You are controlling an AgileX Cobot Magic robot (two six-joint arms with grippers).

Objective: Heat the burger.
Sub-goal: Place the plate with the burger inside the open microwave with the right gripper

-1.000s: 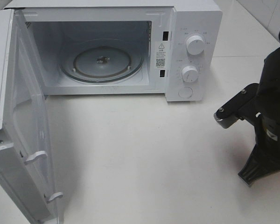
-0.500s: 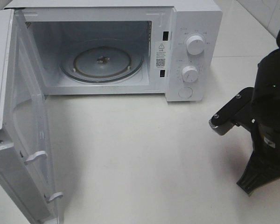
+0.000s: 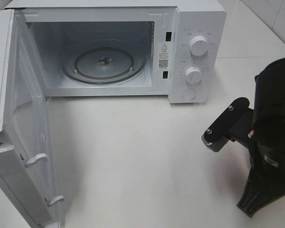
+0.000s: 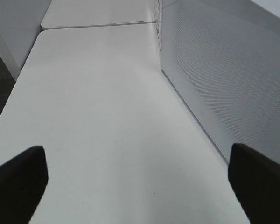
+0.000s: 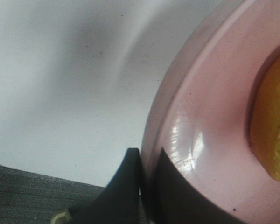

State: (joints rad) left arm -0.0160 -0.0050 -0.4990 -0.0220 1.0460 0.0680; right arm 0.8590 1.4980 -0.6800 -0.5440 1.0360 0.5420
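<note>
Beside the open microwave door (image 3: pixel 19 118), the left gripper (image 4: pixel 136 156) hung spread wide over the white table (image 4: pixel 98 116). Right of the microwave (image 3: pixel 194 28), the right arm (image 3: pixel 273 118) had shifted leftward since a second before. The right gripper (image 5: pixel 147 184) pinched the rim of the pink plate (image 5: pixel 210 116) carrying the burger (image 5: pixel 275 126).

Bright, even light washed the glossy white table (image 3: pixel 133 156); a soft shadow lay beside the open white microwave door (image 3: pixel 19 133). The round pink plate (image 5: pixel 214 102), close-up and blurred, carried a glare patch.
</note>
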